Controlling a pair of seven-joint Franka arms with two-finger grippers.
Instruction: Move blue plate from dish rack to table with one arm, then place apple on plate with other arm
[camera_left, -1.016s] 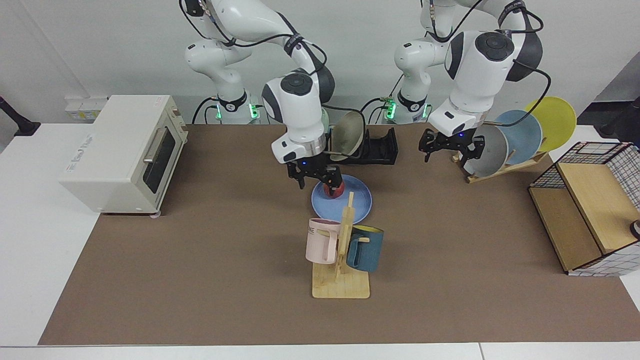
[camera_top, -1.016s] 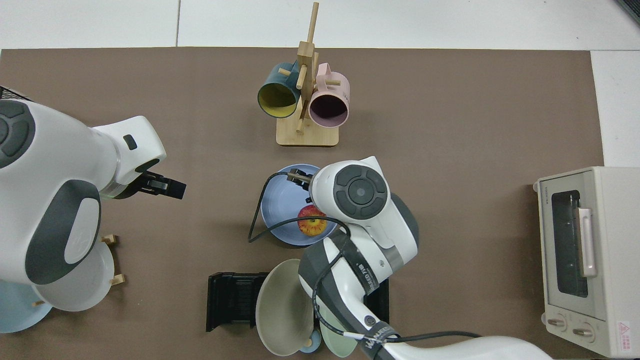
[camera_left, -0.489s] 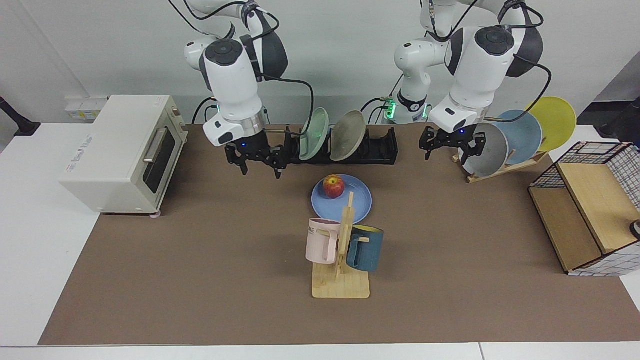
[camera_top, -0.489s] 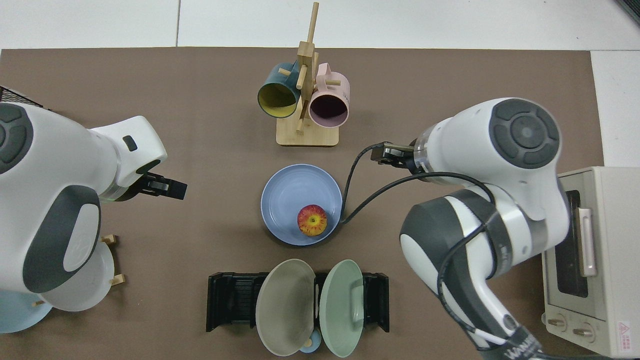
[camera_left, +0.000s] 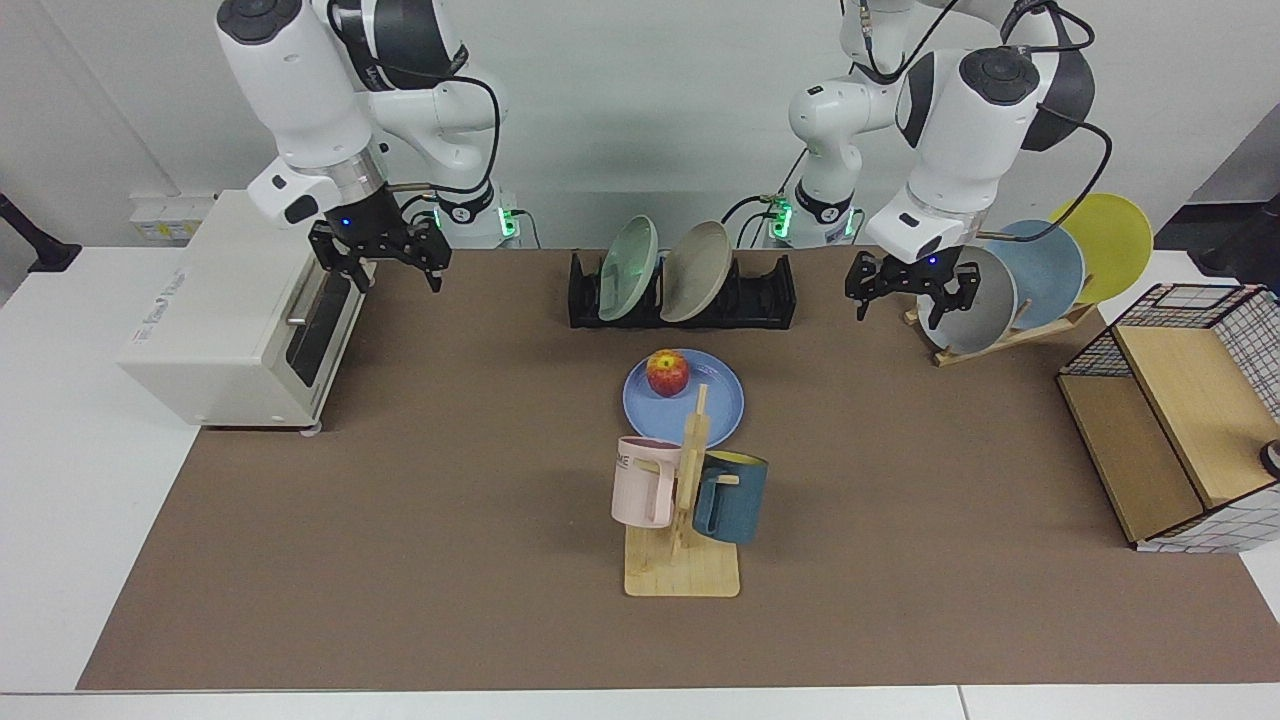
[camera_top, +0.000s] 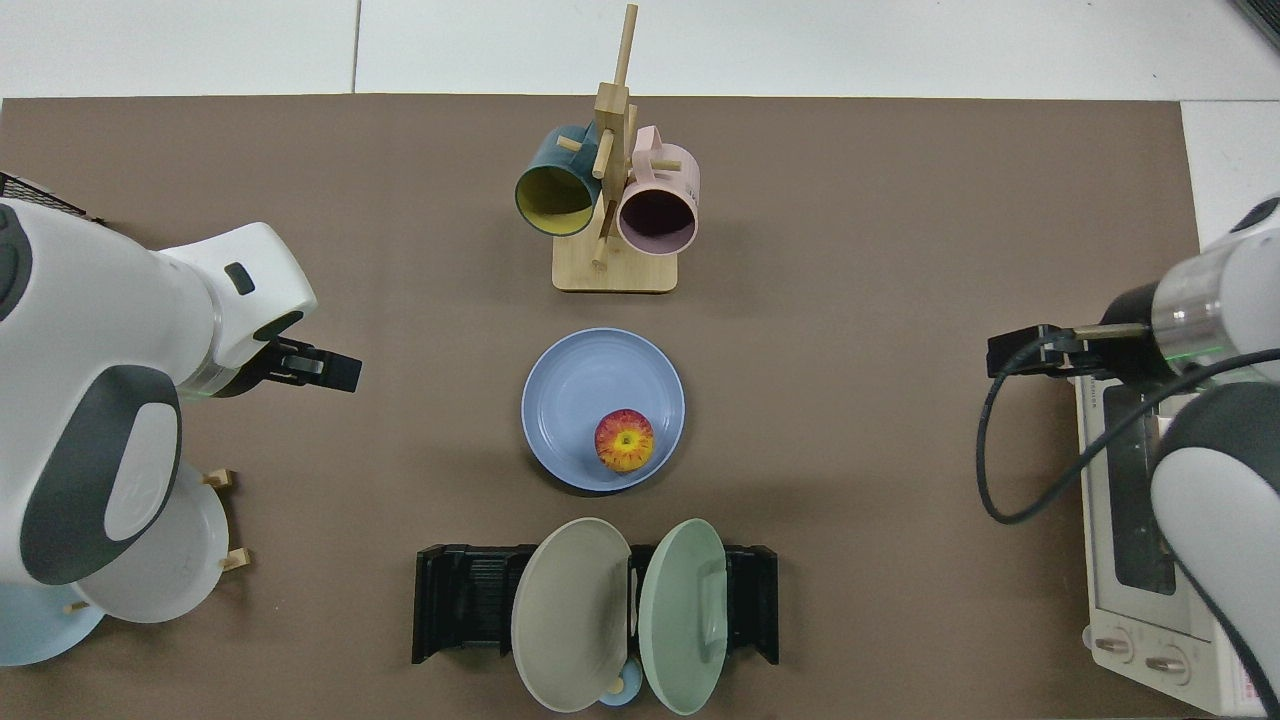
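where it rests, red-yellow apple (camera_left: 667, 372) tops periwinkle plate (camera_left: 720, 408).

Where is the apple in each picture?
Facing view: the apple sits on the far side of the blue plate, mid-table, before the dish rack.
Top view: the apple lies low on the plate, toward the rack.
Shared landmark: the mug stand.

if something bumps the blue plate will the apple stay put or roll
The apple is round and sits off-centre near the rim of the blue plate, so a bump would probably set it rolling. The plate looks shallow, so its low rim may not stop it. Its skin looks smooth, likely slippery for the open right gripper and left gripper, both away.
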